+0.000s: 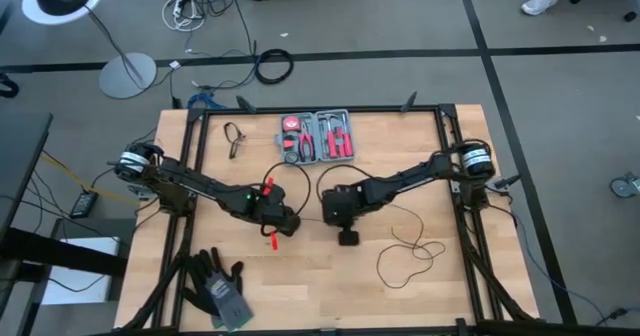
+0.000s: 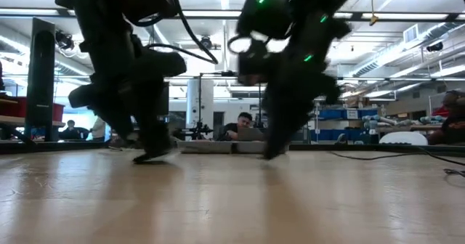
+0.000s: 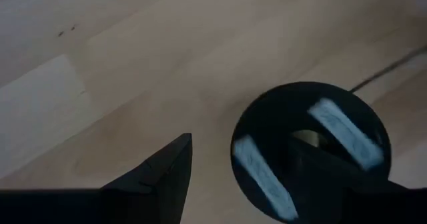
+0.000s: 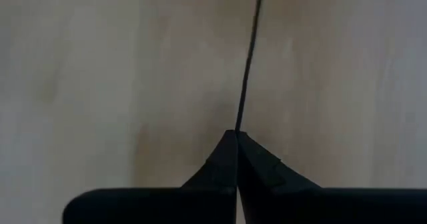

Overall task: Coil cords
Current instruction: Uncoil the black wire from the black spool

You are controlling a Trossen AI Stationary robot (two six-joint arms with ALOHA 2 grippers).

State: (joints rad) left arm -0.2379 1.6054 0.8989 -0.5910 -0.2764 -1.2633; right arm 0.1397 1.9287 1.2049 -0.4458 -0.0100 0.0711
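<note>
The cord is a thin black wire lying in slack loops on the wooden table (image 1: 400, 261). Its round black disc (image 3: 310, 151) lies flat on the table under my left gripper. My left gripper (image 1: 285, 221) is low at the table's middle and open. One finger (image 3: 167, 177) stands beside the disc, and the other (image 3: 333, 184) is over it. My right gripper (image 1: 338, 208) is close to its right, fingertips down at the table (image 2: 272, 153), and is shut on the wire (image 4: 248, 57). My left gripper has one finger over the disc's middle; I cannot tell whether it touches it. My right gripper pinches the thin wire (image 4: 238, 127) between its two fingertips, coming from above. The wire runs straight away from the fingertips along the table.
An open grey-blue kit of red tools lies at the far middle, with a small black loop (image 1: 235, 136) to its left. Black gloves (image 1: 220, 286) lie at the near left. A black frame (image 1: 440, 126) runs along the table's edges. People sit in the room beyond (image 2: 243, 124).
</note>
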